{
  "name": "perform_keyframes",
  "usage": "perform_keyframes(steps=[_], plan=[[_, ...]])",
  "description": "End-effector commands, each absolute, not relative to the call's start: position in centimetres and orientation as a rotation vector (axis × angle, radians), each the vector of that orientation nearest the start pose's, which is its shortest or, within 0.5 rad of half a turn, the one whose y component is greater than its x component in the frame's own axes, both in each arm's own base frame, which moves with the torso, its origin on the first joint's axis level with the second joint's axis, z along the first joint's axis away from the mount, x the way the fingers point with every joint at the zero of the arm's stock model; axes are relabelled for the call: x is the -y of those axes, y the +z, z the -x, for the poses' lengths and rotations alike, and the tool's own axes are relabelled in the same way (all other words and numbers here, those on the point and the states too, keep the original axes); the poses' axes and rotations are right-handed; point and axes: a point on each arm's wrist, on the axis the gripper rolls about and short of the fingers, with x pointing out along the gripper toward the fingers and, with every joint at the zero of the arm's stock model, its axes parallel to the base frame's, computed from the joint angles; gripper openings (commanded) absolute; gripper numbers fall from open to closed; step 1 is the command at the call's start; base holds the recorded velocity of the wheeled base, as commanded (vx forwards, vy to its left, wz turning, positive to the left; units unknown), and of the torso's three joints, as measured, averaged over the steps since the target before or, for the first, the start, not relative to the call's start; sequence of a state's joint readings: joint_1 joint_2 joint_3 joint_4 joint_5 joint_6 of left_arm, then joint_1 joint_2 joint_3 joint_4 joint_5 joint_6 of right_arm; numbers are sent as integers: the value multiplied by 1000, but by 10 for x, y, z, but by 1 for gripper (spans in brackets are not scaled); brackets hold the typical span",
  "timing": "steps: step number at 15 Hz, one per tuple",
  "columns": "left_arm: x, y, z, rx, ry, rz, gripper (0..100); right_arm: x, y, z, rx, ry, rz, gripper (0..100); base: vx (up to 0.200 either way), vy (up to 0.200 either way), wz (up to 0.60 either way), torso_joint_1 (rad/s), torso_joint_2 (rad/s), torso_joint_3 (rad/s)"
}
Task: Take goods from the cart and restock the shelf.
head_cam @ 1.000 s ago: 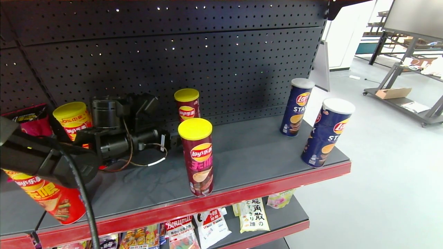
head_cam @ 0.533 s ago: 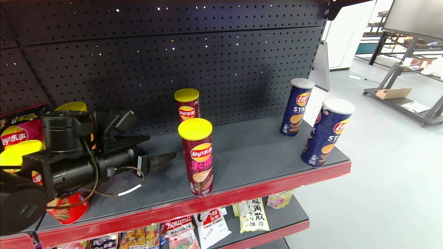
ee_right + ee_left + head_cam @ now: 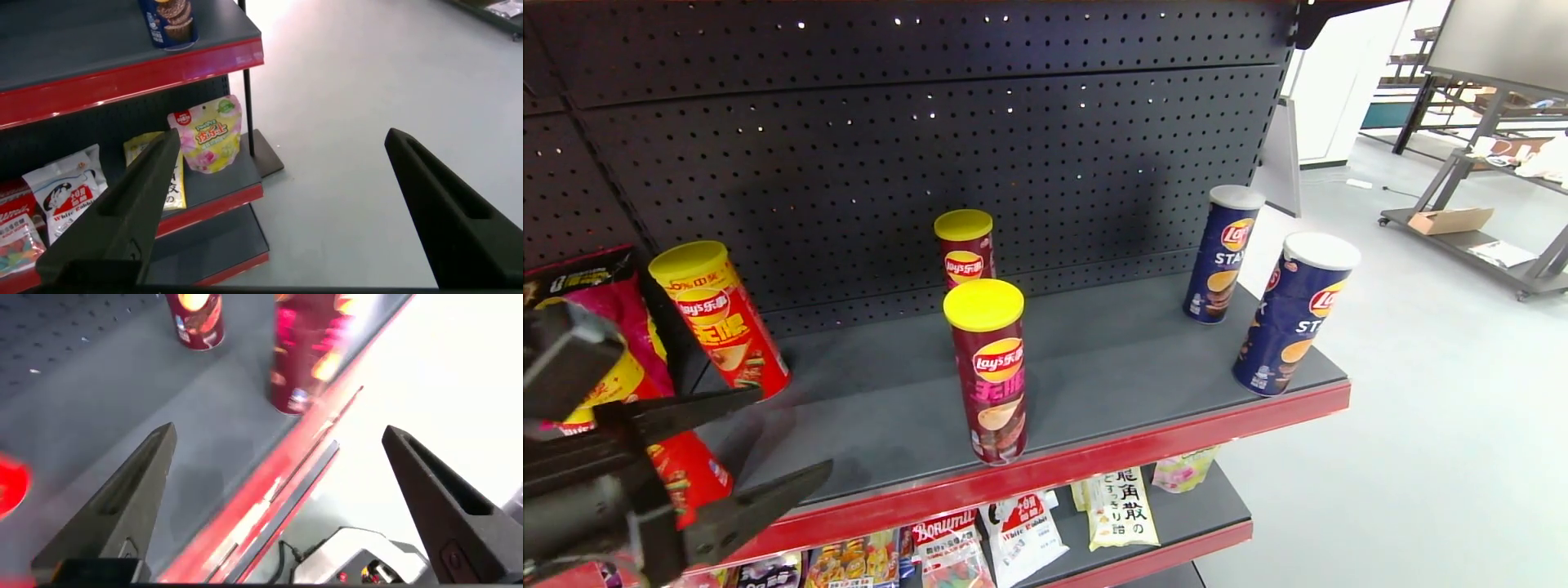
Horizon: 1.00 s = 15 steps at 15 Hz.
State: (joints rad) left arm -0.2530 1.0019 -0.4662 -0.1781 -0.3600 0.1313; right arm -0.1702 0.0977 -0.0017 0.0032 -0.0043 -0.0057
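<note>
matt metal shelf (image 3: 1094,367), glossy canisters (image 3: 992,376)

Dark grey metal shelf (image 3: 1111,367) with a red front edge.
Upright on it: two maroon yellow-lidded tubes (image 3: 992,376) (image 3: 965,249) mid-shelf, one behind the other; two navy white-lidded tubes (image 3: 1290,318) (image 3: 1225,257) at the right end; a red yellow-lidded tube (image 3: 723,322) at the left.

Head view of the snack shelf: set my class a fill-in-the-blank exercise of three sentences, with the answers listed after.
On the shelf, the front maroon can has a ____ lid.
The blue cans standing on it number ____.
The left claw is ____, holding nothing.
Missing words: yellow; two; open.
</note>
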Motion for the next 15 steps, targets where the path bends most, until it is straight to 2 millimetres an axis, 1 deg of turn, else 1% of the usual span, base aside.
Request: perform_keyframes(steps=[1, 2, 3, 4, 5, 6, 7, 10, 12, 13, 15], plan=[[9, 202, -15, -67, -464, -126, 100, -3, 77, 15, -100, -174, -2, 100, 0, 0, 0, 0, 0, 0], [6, 200, -4, -32, -413, -130, 100, -3, 77, 15, -100, -174, -2, 100, 0, 0, 0, 0, 0, 0], [1, 192, 16, 15, -384, -117, 100, -3, 77, 15, -100, -174, -2, 100, 0, 0, 0, 0, 0, 0], [-1, 188, 24, 34, -375, -97, 100, -3, 77, 15, -100, -174, -2, 100, 0, 0, 0, 0, 0, 0], [-5, 183, 39, 85, -336, -79, 100, -3, 77, 15, -100, -174, -2, 100, 0, 0, 0, 0, 0, 0], [-8, 175, 47, 106, -306, -73, 100, -3, 77, 15, -100, -174, -2, 100, 0, 0, 0, 0, 0, 0], [-9, 159, 50, 84, -267, -71, 100, -3, 77, 15, -100, -174, -2, 100, 0, 0, 0, 0, 0, 0], [-9, 156, 41, 23, -196, -62, 100, -3, 77, 15, -102, -170, 2, 100, 0, 0, 0, 0, 0, 0], [-8, 157, 31, -51, -52, -72, 100, -3, 77, 15, -102, -166, 4, 100, 0, 0, 0, 0, 0, 0], [-8, 156, 29, -64, -24, -75, 100, -3, 77, 15, -102, -167, -1, 100, 0, 0, 0, 0, 0, 0], [-9, 150, 28, -84, 13, -81, 100, -3, 77, 15, -102, -166, 5, 100, 0, 0, 600, 2, 5, 2]])
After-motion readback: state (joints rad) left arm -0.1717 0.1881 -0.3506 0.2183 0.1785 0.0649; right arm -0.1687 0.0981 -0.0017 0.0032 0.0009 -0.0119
